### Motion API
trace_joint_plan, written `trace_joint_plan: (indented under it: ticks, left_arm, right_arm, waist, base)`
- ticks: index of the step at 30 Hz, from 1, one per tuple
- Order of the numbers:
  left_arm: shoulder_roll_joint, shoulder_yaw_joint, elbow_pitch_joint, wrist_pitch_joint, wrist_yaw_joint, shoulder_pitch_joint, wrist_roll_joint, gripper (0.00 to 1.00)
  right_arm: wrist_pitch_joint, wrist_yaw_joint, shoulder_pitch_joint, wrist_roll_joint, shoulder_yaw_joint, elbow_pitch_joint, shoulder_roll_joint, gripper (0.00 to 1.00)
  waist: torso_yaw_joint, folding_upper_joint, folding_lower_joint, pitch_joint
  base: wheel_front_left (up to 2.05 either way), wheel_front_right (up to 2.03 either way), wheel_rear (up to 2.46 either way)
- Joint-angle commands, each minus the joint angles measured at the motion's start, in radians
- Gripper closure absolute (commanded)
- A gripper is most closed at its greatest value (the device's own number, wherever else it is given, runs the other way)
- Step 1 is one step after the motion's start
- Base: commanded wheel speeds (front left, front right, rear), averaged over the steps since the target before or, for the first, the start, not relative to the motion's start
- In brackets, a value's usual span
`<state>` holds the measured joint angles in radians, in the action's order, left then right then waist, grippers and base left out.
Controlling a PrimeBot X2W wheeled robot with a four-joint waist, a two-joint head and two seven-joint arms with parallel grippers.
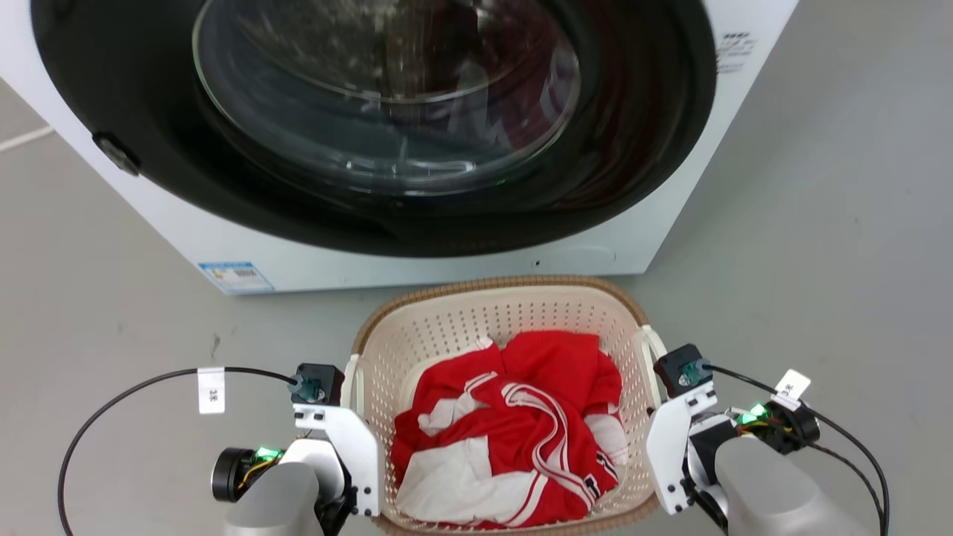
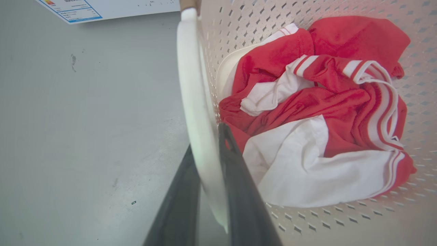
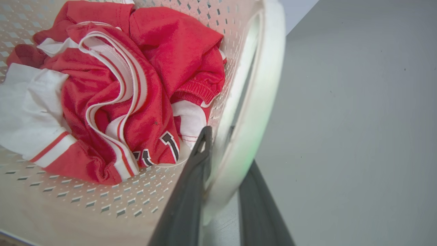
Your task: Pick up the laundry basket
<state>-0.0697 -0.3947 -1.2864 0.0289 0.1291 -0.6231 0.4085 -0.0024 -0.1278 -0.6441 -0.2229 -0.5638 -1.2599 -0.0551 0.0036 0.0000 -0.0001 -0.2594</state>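
The laundry basket (image 1: 506,286), cream and perforated with a brown woven rim, is being lifted from the grey floor just in front of the washer. Crumpled red and white clothes (image 1: 514,432) lie inside it. My left gripper (image 2: 206,136) is shut on the basket's white left handle (image 2: 191,85), one dark finger outside it and one inside the basket. My right gripper (image 3: 229,145) grips the white right handle (image 3: 263,85) the same way. In the head view the left gripper (image 1: 357,447) and right gripper (image 1: 666,447) flank the basket, their fingertips hidden beneath the white wrist brackets.
A white front-loading washer (image 1: 670,223) with a large dark round door (image 1: 387,97) rises directly behind the basket. Grey floor (image 1: 819,298) spreads to both sides. Black cables (image 1: 119,402) loop off both wrists.
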Motion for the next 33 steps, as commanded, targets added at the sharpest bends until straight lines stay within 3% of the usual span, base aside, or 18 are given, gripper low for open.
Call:
trace_joint_plan:
  ticks: [1,19,33]
  left_arm:
    - [-0.001,-0.007,0.01,0.002,0.001,0.007,0.001,1.0]
    - [-0.029,-0.126,0.031,-0.106,0.001,0.089,0.131,1.0]
    - [-0.048,-0.194,0.029,-0.122,0.001,0.114,0.192,1.0]
  right_arm:
    - [0.002,-0.005,0.018,-0.007,-0.013,0.004,0.009,1.0]
    - [0.105,-0.005,0.092,-0.154,-0.147,-0.016,0.008,1.0]
    - [0.144,-0.005,0.119,-0.225,-0.22,-0.023,-0.008,1.0]
  waist:
    - [-0.01,0.0,0.0001,0.031]
    - [-0.019,0.0,0.0001,0.227]
    - [-0.029,0.0,0.0001,0.279]
  base:
    - [0.0,0.0,0.0]
    - [0.0,0.0,0.0]
    - [0.0,0.0,0.0]
